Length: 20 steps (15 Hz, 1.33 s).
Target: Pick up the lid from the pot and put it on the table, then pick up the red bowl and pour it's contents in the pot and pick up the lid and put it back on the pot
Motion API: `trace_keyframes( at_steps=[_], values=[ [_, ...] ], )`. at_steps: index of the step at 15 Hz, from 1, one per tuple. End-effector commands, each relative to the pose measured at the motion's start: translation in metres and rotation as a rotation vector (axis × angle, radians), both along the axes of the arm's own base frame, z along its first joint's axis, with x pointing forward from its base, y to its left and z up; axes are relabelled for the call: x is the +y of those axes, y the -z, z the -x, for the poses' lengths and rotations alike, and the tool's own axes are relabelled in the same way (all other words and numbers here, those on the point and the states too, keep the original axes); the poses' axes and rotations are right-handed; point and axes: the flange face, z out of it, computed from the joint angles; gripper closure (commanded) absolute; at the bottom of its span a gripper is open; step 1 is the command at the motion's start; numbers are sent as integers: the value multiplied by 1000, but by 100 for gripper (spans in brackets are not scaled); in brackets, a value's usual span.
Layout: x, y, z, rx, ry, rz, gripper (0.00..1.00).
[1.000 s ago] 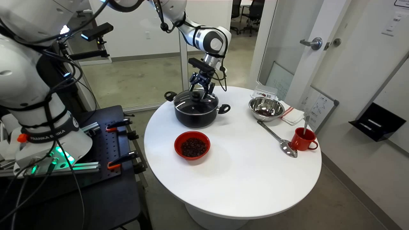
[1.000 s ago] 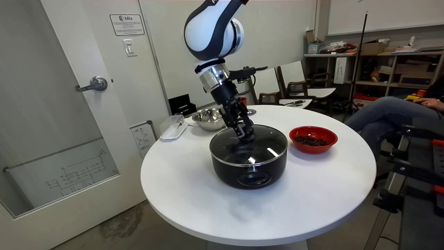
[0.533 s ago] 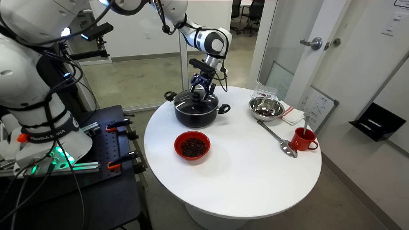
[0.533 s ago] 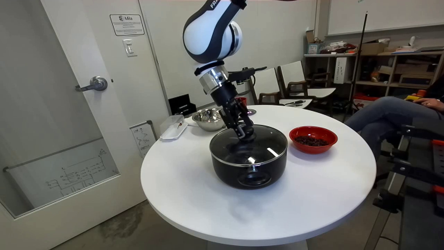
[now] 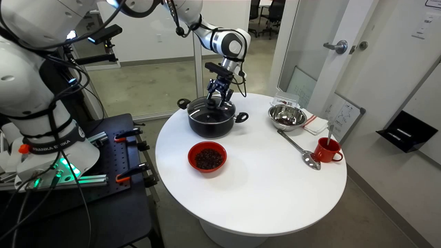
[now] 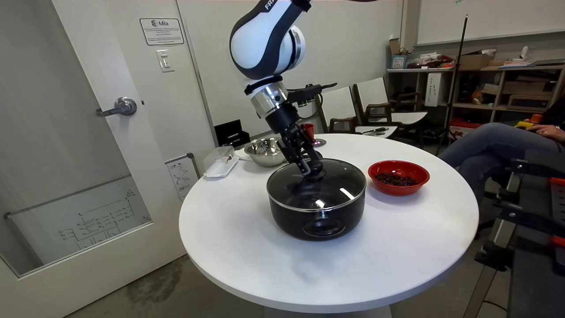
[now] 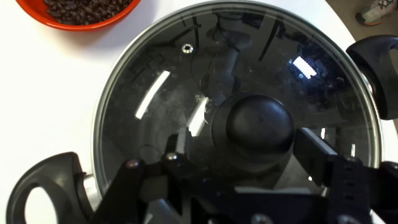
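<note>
Holding the tool (image 7: 243, 137) with jaws wide apart, gripping nothing; straddling the knob (image 7: 260, 123) of the lid (image 7: 224, 70) on the pot (image 6: 287, 216); finding the knob off-centre, closer to the jaw at the wrist view's right; probably calling for centring before grasping.

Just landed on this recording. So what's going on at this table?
A robot arm has its gripper at the lid of the black pot, jaws open on either side of the knob. The wrist view shows a gap on one side of the knob; contact on the other I can't tell. The lid sits on the pot, and the red bowl, holding dark bean-like pieces, stands apart on the white table. Likely next: closing on the knob to lift the lid.
</note>
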Motion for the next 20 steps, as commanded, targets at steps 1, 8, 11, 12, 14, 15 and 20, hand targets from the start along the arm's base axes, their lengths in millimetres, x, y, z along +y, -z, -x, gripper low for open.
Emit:
trace_keyframes(
  at_steps=[1, 8, 11, 12, 14, 15, 20],
  values=[
    [4, 0, -6, 22, 8, 32, 42],
    [5, -1, -5, 65, 18, 44, 17],
    [4, -1, -6, 82, 17, 47, 20],
    [4, -1, -6, 88, 17, 48, 44],
    [4, -2, -7, 98, 15, 48, 49],
    [4, -2, -7, 101, 15, 49, 55],
    [6, -1, -9, 124, 14, 51, 75]
  ],
)
